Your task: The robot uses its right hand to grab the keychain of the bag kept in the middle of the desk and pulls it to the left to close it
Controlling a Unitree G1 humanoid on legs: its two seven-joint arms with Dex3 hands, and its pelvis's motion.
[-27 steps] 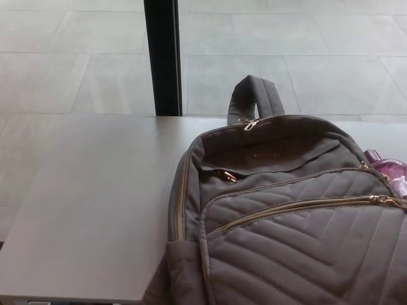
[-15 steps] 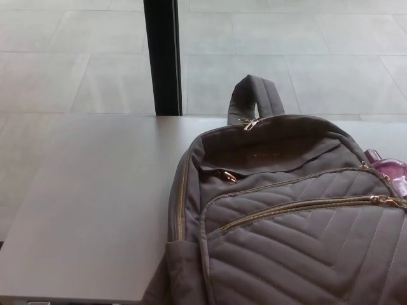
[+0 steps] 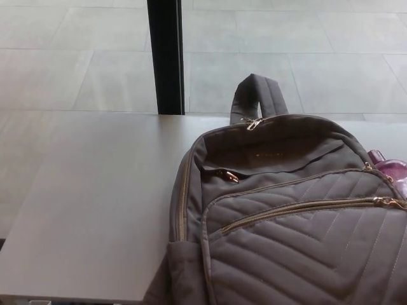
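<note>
Grey-brown quilted bag (image 3: pixel 299 254) bears tiny gold lettering (image 3: pixel 265 154), unreadable.

bag (image 3: pixel 286 216) on desk (image 3: pixel 95 203) | zipper pull (image 3: pixel 227 175) gold | pink bottle (image 3: pixel 389 168) beside

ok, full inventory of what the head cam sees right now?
backpack: 1, grey-brown, quilted front, on the right half of the desk, cut off by the picture's right and bottom edges
carry handle: 1, grey-brown, top of the backpack
zip pulls: at least 3, gold; top by the handle, mid-left, far right on the front pocket
bottle: 1, pink, at the backpack's right side, partly hidden
desk: 1, grey
post: 1, black, upright behind the desk
floor: grey tiles, beyond the desk
robot hands: none in view
</note>
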